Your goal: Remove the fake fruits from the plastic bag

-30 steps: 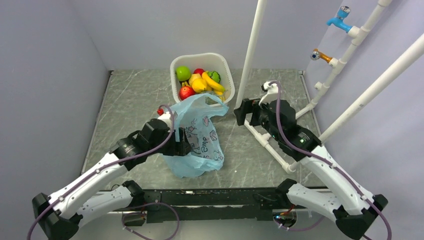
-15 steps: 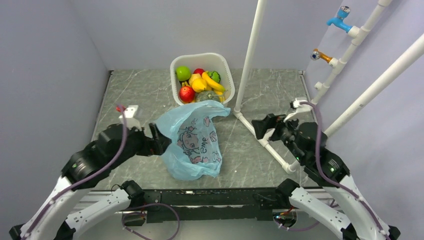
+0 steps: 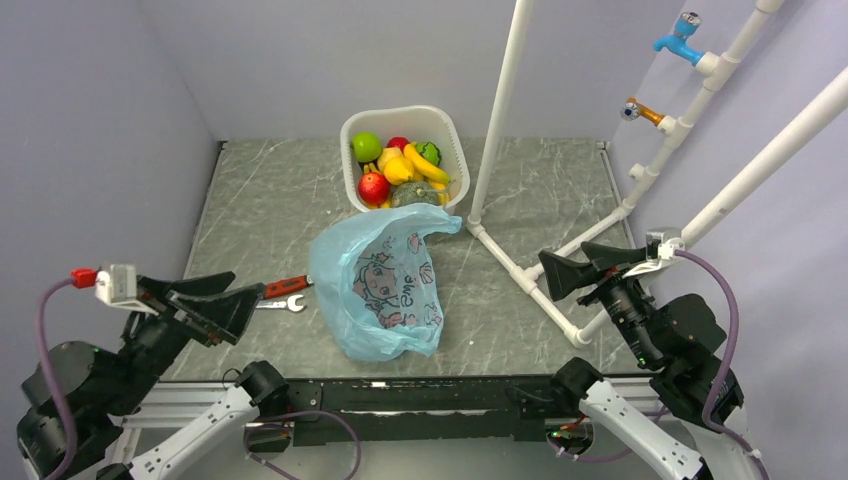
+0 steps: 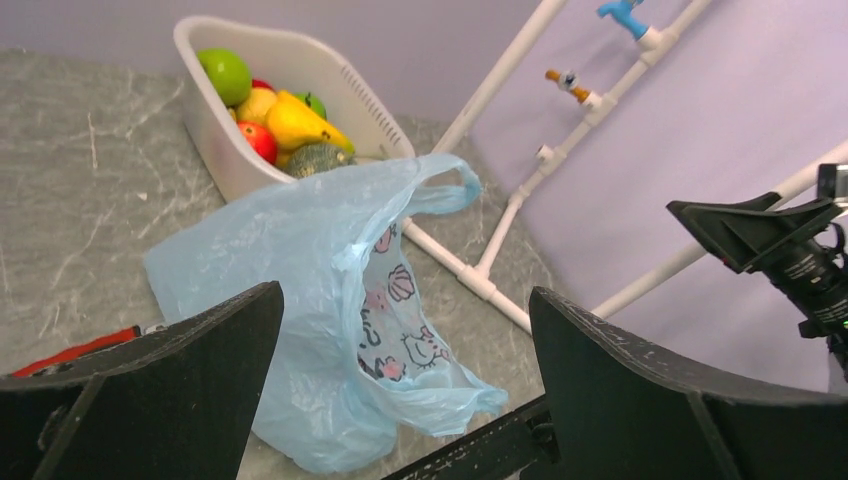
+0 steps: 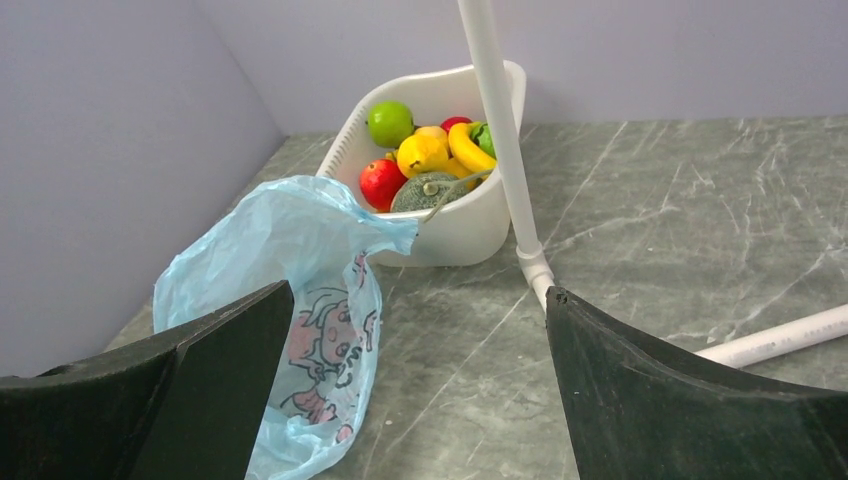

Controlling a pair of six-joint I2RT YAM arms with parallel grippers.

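The light-blue plastic bag [image 3: 380, 290] lies slumped on the table, its cartoon face up, and no fruit shows inside it. It also shows in the left wrist view [image 4: 300, 260] and the right wrist view [image 5: 270, 250]. The fake fruits sit in a white basket [image 3: 346, 130]: a green apple [image 3: 366, 146], a red apple [image 3: 373, 186], a yellow round fruit [image 3: 391, 160] and a banana [image 3: 426, 166]. My left gripper [image 3: 215, 303] is open and empty, left of the bag. My right gripper [image 3: 578, 268] is open and empty, right of the bag.
A grey-green lumpy piece [image 3: 410, 195] lies at the basket's front. A red-handled tool and a metal wrench lie just left of the bag. A white pipe frame [image 3: 497, 130] stands right of the basket, with floor pipes [image 3: 528, 284] and two taps [image 3: 680, 40]. Walls close in the left and back.
Both arms have pulled back toward the near edge and away from the bag. The left gripper has left the bag's side, uncovering the wrench. The bag has settled flatter.
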